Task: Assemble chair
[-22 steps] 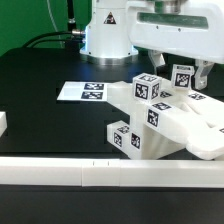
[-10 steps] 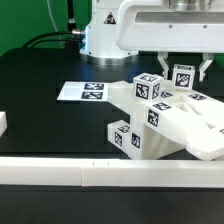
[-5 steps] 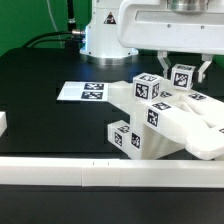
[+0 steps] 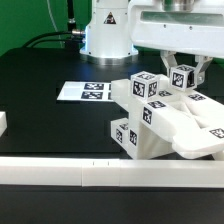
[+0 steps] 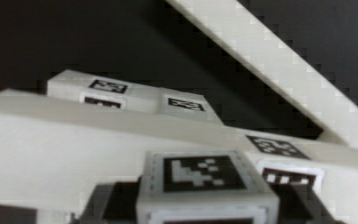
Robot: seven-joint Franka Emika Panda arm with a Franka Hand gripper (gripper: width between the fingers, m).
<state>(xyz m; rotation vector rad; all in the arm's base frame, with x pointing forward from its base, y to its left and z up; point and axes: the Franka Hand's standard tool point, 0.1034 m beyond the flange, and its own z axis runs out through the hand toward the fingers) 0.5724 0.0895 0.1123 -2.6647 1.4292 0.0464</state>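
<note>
Gripper (image 4: 183,76), clamped on a tagged square post (image 4: 183,78) at the exterior view's upper right, works it into the half-built chair (image 4: 165,125) on the black desk (image 4: 50,70), with assembly apparently unfinished.

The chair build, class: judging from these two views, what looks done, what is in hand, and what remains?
Done: several white chair pieces sit clustered as one partly joined assembly against the border rail, beside the marker board. In hand: the claw is shut on a tagged square post at the assembly's top. Left: seating that post fully. Whether other parts remain loose cannot be told.
</note>
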